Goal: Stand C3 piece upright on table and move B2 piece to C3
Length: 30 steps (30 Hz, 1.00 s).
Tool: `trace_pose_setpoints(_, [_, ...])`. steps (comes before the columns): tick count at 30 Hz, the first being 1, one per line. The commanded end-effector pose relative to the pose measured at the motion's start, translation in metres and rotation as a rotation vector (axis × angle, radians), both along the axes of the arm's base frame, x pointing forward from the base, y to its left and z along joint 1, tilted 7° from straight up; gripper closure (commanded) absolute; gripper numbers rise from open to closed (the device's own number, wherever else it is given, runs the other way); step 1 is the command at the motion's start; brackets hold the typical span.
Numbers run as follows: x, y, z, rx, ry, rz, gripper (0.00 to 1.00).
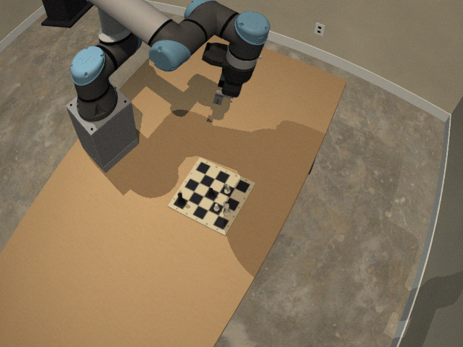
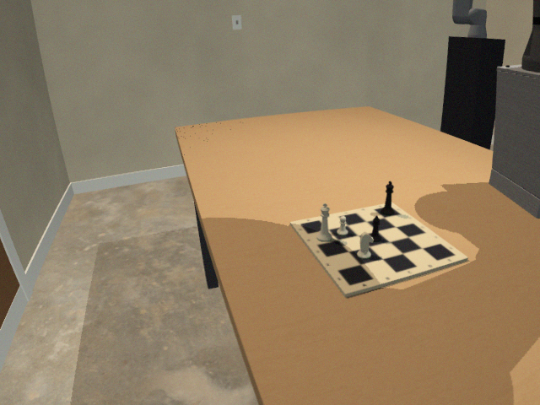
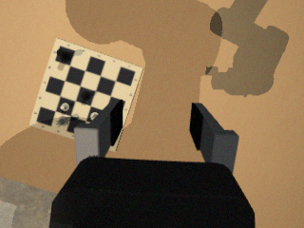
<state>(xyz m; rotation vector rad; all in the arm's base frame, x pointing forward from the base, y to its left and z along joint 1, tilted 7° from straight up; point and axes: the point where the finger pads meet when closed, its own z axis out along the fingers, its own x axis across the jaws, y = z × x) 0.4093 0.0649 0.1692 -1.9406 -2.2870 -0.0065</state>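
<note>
Claw point(image 3: 157, 125): spread wide, empty, high over bare desk point(image 1: 283, 97), well apart from the board point(image 1: 211, 195).
Pieces: five on the board (square letters too small to read).

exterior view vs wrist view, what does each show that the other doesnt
Only the exterior view shows the pieces from the side: a white king, white pawn, white knight and two black pieces, all upright, but no gripper. Only the wrist view shows the gripper, fingers wide apart with nothing between them, hanging above bare table. Both show the chessboard on the tan table.
</note>
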Motion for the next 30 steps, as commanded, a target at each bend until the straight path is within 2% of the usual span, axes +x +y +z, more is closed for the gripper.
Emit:
trace_pose_setpoints(1, [-0.004,-0.068,0.015,-0.098,-0.088,-0.181,0.0])
trace_pose_setpoints(3, [0.003,-0.081,-0.001,-0.064,-0.039,-0.248,0.0])
trace_pose_setpoints(5, [0.003,-0.081,-0.001,-0.064,-0.039,-0.248,0.0])
trace_pose_setpoints(6, [0.01,-0.089,-0.007,-0.046,-0.021,-0.283,0.0])
trace_pose_setpoints(11, [0.023,-0.123,-0.045,0.042,0.094,-0.456,0.0])
trace_pose_setpoints(12, [0.023,-0.123,-0.045,0.042,0.094,-0.456,0.0])
trace_pose_setpoints(15, [0.029,-0.144,-0.069,0.097,0.159,-0.56,0.0])
trace_pose_setpoints(16, [0.029,-0.144,-0.069,0.097,0.159,-0.56,0.0])
trace_pose_setpoints(20, [0.034,-0.172,-0.101,0.171,0.243,-0.696,0.0])
trace_pose_setpoints(22, [0.034,-0.172,-0.101,0.171,0.243,-0.696,0.0])
trace_pose_setpoints(29, [0.033,-0.218,-0.156,0.303,0.381,-0.923,0.0])
trace_pose_setpoints(30, [0.033,-0.218,-0.156,0.303,0.381,-0.923,0.0])
